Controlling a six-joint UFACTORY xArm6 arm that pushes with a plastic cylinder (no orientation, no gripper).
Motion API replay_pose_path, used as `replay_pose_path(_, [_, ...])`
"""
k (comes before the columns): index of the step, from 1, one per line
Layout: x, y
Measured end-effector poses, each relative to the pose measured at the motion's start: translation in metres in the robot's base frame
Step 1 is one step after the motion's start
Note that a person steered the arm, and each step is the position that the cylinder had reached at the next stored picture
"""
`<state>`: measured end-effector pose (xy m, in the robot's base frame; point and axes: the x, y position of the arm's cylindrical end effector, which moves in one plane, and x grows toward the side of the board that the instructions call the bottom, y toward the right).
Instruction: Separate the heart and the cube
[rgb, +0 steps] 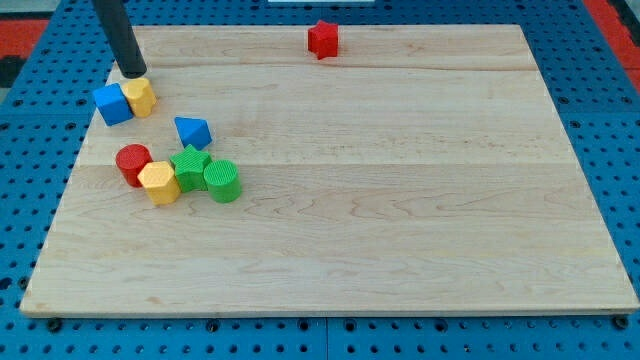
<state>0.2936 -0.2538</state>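
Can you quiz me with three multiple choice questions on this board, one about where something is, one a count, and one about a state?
1. Where is my tip?
A. just above the blue cube and yellow heart, at the view's top left
B. beside the red star
C. at the view's bottom right

2. How many green blocks are on the board?
A. none
B. two
C. four

3. How do the blue cube and yellow heart stand?
A. stacked
B. far apart
C. side by side, touching

Answers:
1 A, the rod ends right above that pair.
2 B, a green star and a green cylinder sit together.
3 C, no gap shows between them.
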Motion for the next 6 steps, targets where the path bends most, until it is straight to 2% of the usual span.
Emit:
replay_pose_path(1, [0.056, -0.008])
replay_pose_path(2, [0.087, 0.024])
replay_pose_path(6, [0.092, -0.051])
